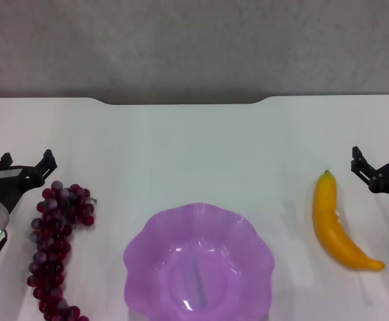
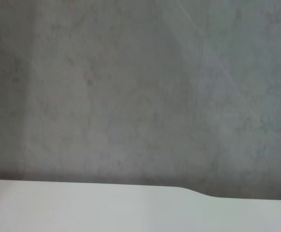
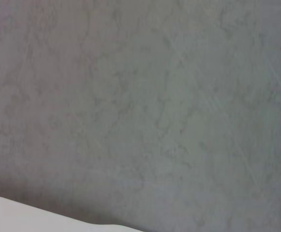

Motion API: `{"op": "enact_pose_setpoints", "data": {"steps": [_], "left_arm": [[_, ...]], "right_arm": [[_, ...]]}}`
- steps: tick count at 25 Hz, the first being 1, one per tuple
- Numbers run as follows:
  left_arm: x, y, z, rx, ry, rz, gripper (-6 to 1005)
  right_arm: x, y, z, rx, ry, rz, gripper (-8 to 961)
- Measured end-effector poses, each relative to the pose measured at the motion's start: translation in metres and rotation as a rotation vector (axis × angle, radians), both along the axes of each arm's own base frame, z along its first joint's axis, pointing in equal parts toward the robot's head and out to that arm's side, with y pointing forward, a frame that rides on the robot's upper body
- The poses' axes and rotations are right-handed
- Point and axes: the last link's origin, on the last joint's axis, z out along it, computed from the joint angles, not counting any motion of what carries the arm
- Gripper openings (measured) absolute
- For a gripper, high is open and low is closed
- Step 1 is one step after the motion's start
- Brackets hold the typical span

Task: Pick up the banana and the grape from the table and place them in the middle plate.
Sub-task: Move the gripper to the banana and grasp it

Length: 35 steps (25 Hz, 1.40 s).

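My left tool [image 1: 26,164] and right tool [image 1: 380,155] are both open and hold nothing. The smooth yellow banana [image 1: 335,222] looks stiff, so I would grab its middle. The dark red grape bunch [image 1: 55,235] looks floppy; I'd pinch its thick top.

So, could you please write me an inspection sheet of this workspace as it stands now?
Surface: white table, notched far edge.
Job's things: banana on the table, right of the purple plate; grapes on the table, left of it; plate holds no fruit.
Clutter: nothing seen.
Grippers: left gripper open, beside the grapes' far end; right gripper open, right of the banana; both hold nothing.
Cables: nothing seen.
Surroundings: grey wall behind.
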Motion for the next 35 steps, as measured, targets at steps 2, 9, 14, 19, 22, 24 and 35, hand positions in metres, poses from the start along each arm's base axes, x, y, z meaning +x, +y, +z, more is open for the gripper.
{"op": "enact_pose_setpoints", "data": {"steps": [2,9,14,19,22,24,35], "left_arm": [[0.000,0.000,0.000,-0.002,0.001,0.002,891],[0.000,0.000,0.000,-0.002,0.001,0.002,891],[0.000,0.000,0.000,-0.003,0.001,0.002,891],[0.000,0.000,0.000,-0.003,0.001,0.002,891],[0.000,0.000,0.000,-0.002,0.001,0.003,891],[-0.003,-0.001,0.000,-0.002,0.004,0.008,891],[-0.006,-0.003,0.002,-0.003,0.008,0.016,891]], "right_arm": [[0.000,0.000,0.000,-0.001,0.000,0.000,888],[-0.001,0.000,-0.001,-0.003,-0.001,0.003,889],[-0.002,0.001,-0.001,-0.008,-0.003,0.008,888],[-0.003,0.001,-0.002,-0.008,0.001,0.011,888],[-0.010,0.003,-0.005,-0.012,0.020,0.025,888],[-0.017,0.003,-0.007,-0.014,0.040,0.038,889],[-0.036,0.011,0.014,-0.075,0.053,-0.074,889]]}}
